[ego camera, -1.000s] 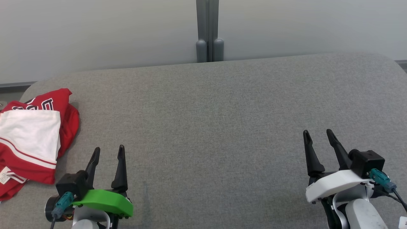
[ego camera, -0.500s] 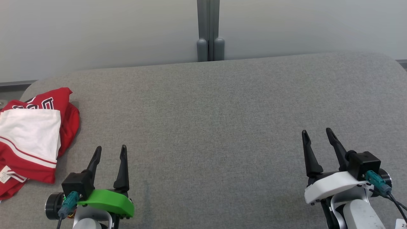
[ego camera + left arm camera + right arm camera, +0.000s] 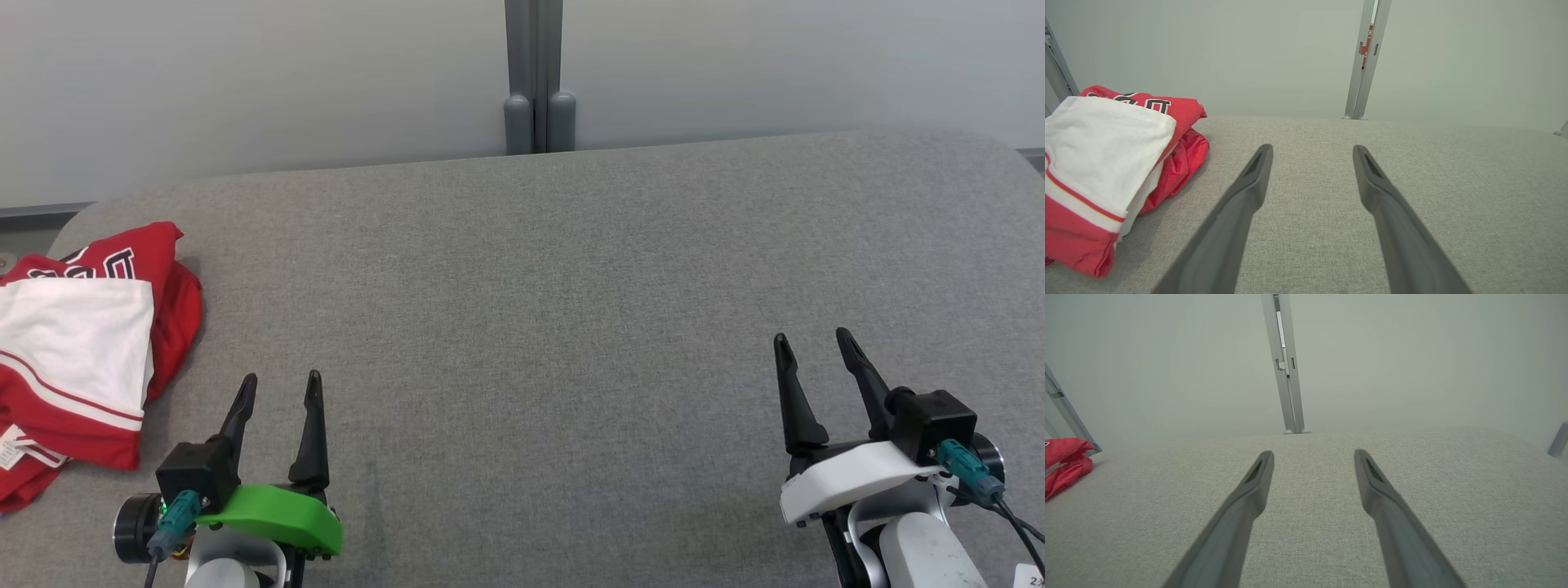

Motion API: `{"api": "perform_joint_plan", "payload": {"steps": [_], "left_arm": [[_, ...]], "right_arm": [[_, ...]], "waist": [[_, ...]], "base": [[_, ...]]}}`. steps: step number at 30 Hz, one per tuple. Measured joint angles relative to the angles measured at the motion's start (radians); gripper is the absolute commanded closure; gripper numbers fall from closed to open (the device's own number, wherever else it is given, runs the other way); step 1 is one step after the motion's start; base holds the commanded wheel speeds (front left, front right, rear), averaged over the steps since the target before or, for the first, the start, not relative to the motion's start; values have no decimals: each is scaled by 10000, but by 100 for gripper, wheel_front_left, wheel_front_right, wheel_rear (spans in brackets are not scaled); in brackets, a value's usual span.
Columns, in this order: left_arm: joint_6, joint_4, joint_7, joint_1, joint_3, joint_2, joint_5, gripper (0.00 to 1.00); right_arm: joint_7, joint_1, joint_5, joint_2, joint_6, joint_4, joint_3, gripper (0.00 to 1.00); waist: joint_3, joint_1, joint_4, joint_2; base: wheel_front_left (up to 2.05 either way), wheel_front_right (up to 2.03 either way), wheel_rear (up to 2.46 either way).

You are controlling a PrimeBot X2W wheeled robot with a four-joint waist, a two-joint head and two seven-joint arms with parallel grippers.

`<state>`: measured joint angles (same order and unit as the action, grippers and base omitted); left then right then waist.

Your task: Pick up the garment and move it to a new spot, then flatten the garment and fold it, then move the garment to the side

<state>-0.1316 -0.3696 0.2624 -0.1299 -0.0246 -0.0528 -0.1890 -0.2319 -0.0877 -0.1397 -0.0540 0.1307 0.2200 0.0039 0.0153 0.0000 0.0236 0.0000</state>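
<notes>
Far left on grey fabric desk (image 3: 531,327): red-and-white jersey garment (image 3: 77,359), apparently folded, parked aside; left tool (image 3: 281,378), right tool (image 3: 812,336) released, clear.

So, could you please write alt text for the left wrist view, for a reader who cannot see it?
The left gripper is open and empty, its dark fingers reaching over a grey fabric table. A red and white garment lies folded at the left, clear of it. Behind are a pale wall and a metal post.

Nothing legible: red-and-white folded fabric garment (image 3: 82,359) shows cut-off black-and-white block lettering (image 3: 110,265), can't read it.
</notes>
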Motion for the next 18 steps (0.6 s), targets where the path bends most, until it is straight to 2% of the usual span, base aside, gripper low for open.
{"api": "perform_joint_plan", "payload": {"steps": [12,18], "left_arm": [[46,-104,0,-54,2,17,-4,0],[167,-119,2,-242,40,33,-40,0]], "right_arm": [[2,6,-4,10,0,-33,-128,0],[104,1,2,-10,0,-186,-27,0]], "waist": [[43,0,109,0],[75,0,441,0]], "base": [[0,0,0],[0,0,0]]}}
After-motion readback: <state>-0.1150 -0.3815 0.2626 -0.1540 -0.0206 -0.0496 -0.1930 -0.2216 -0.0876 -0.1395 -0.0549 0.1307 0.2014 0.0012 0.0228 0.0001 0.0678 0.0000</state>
